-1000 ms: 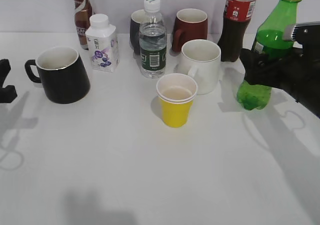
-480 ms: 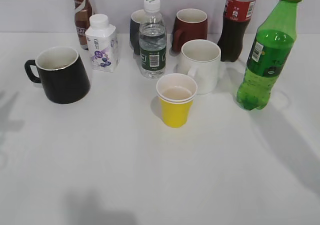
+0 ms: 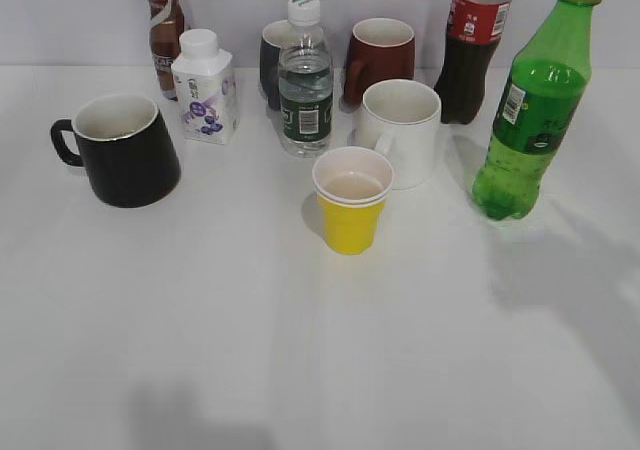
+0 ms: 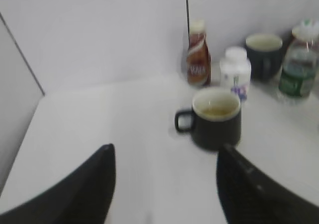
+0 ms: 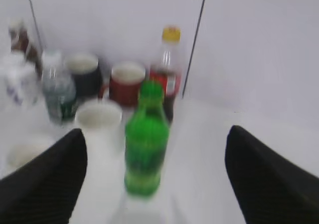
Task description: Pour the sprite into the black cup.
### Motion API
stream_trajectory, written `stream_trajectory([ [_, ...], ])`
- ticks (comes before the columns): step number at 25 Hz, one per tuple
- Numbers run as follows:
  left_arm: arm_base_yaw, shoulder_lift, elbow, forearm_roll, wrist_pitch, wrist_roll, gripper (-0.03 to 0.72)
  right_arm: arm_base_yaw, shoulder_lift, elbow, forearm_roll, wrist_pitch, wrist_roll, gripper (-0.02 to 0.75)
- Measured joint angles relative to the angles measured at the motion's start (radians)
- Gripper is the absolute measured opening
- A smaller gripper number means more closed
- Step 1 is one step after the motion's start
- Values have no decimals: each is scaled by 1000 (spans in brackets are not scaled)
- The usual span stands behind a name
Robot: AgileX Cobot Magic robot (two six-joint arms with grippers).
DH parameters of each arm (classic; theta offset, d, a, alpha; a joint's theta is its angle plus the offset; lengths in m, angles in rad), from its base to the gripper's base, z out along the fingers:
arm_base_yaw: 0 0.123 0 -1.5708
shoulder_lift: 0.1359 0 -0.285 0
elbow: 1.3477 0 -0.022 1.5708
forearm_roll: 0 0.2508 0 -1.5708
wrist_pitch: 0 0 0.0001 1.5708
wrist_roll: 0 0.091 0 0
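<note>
The sprite (image 3: 530, 110), a tall green bottle with its green cap on, stands upright at the right of the white table; it also shows blurred in the right wrist view (image 5: 146, 139). The black cup (image 3: 125, 150) stands at the left, handle to the left, with its pale inside showing in the left wrist view (image 4: 216, 117). My right gripper (image 5: 155, 171) is open and empty, back from the bottle. My left gripper (image 4: 164, 179) is open and empty, back from the cup. Neither gripper shows in the exterior view.
A yellow paper cup (image 3: 352, 200) stands mid-table, a white mug (image 3: 402, 130) behind it. At the back are a clear water bottle (image 3: 305, 80), white milk carton (image 3: 205, 88), brown drink bottle (image 3: 164, 25), dark mug (image 3: 272, 55), dark red mug (image 3: 382, 58) and cola bottle (image 3: 475, 45).
My right gripper let go of the sprite and pulled back out of the exterior view; the bottle now stands upright alone. My left gripper also withdrew off the left edge.
</note>
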Motion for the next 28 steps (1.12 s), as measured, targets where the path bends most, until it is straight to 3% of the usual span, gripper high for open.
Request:
stream_trajectory([
  [3,0,-90,0,2,214,-15,536,0,-147,-1,17,298,0,648],
  [6,0,-159,0,2,404,-54,552,0,-273,6,34,541,0,639],
  [11,0,-259,52,20,492,-80,554,0,-463,102,34,813,11,619],
  [17,0,-336,148,24,436,-83,554,0,-632,274,34,799,22,601],
  [21,0,-338,177,22,379,-83,553,0,-642,313,45,694,27,598],
  [28,0,-338,178,21,371,-83,523,0,-642,319,51,680,30,596],
])
